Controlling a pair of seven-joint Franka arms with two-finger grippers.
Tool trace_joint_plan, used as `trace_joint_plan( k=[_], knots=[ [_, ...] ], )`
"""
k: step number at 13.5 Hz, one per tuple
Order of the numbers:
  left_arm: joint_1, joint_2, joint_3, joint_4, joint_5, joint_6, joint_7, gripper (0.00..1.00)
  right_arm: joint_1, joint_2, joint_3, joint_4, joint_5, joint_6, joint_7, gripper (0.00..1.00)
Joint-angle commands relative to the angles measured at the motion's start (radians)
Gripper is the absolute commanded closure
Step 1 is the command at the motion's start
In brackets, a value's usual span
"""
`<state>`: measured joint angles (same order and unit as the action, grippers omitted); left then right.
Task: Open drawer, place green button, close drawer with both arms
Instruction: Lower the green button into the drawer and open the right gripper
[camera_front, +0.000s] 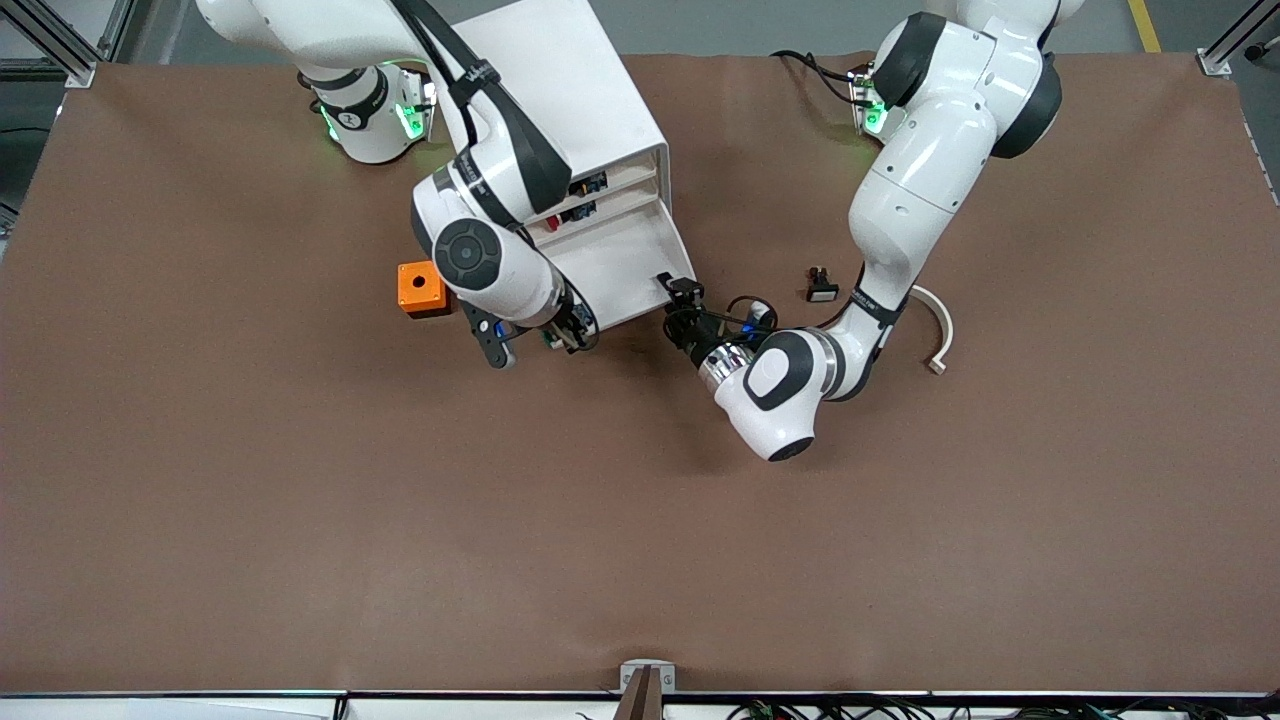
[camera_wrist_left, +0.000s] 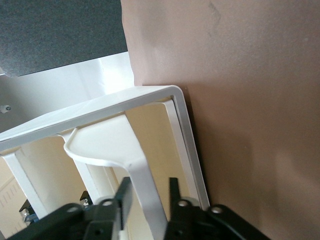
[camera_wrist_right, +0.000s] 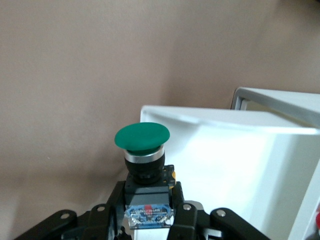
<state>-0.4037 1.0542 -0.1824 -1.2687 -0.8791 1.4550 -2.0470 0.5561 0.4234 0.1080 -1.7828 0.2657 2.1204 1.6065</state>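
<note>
Drawer (camera_front: 620, 270): pulled out of the white cabinet (camera_front: 560, 90), its tray sloping toward the front camera; handle (camera_wrist_left: 100, 152) seen close in the left wrist view.

Left gripper (camera_front: 683, 292): at the drawer's front corner toward the left arm's end of the table; fingers (camera_wrist_left: 125, 192) open on either side of the white strip running down from the handle, not pinching it.

Right gripper (camera_front: 560, 335): at the drawer's front edge toward the right arm's end; jaws pinching the button's black body.

Button (camera_wrist_right: 142, 137): held upright in the right gripper, green cap up, blue part down between the fingers; just beside the drawer's front lip, not yet inside.

Key relation: open tray lies just past the lip from the held button, on the cabinet side; long axis of the button roughly in line with the gripper; right arm clearly the one to deliver.

Judged next step: carrying the button over the lip and letting go inside, while the left gripper steadies the drawer.

Other things: orange cube (camera_front: 421, 288) beside the right arm; small black button (camera_front: 821, 285) and curved white piece (camera_front: 938, 325) near the left arm.
</note>
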Motion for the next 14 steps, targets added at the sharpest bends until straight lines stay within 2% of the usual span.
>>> trace_joint_plan(
  k=[1,3,5,6,8,10,11,14],
  knots=[
    [0.006,0.006,0.000,0.015,-0.021,0.010,0.053,0.13,0.042,-0.049,-0.010,-0.058,0.020,0.047,0.084,0.98],
    [0.009,0.001,-0.003,0.015,-0.021,0.011,0.120,0.01,0.094,-0.054,-0.010,-0.130,0.020,0.165,0.133,0.98],
    [0.025,-0.008,-0.005,0.023,-0.021,0.011,0.152,0.01,0.107,-0.052,-0.010,-0.167,0.020,0.239,0.136,0.93],
    [0.029,-0.013,-0.005,0.052,-0.020,0.011,0.192,0.01,0.108,-0.049,-0.010,-0.167,0.020,0.240,0.145,0.86],
    [0.034,-0.028,0.000,0.069,-0.012,0.010,0.319,0.01,0.108,-0.049,-0.010,-0.167,0.020,0.231,0.147,0.55],
    [0.034,-0.051,0.033,0.095,-0.001,0.010,0.477,0.01,0.107,-0.054,-0.013,-0.158,0.020,0.214,0.148,0.07],
    [0.026,-0.063,0.052,0.106,0.005,0.013,0.554,0.01,0.099,-0.058,-0.014,-0.139,0.018,0.190,0.148,0.00],
    [-0.004,-0.109,0.101,0.118,0.054,0.063,0.747,0.01,0.062,-0.095,-0.043,-0.064,-0.028,0.060,0.110,0.00]
  ],
)
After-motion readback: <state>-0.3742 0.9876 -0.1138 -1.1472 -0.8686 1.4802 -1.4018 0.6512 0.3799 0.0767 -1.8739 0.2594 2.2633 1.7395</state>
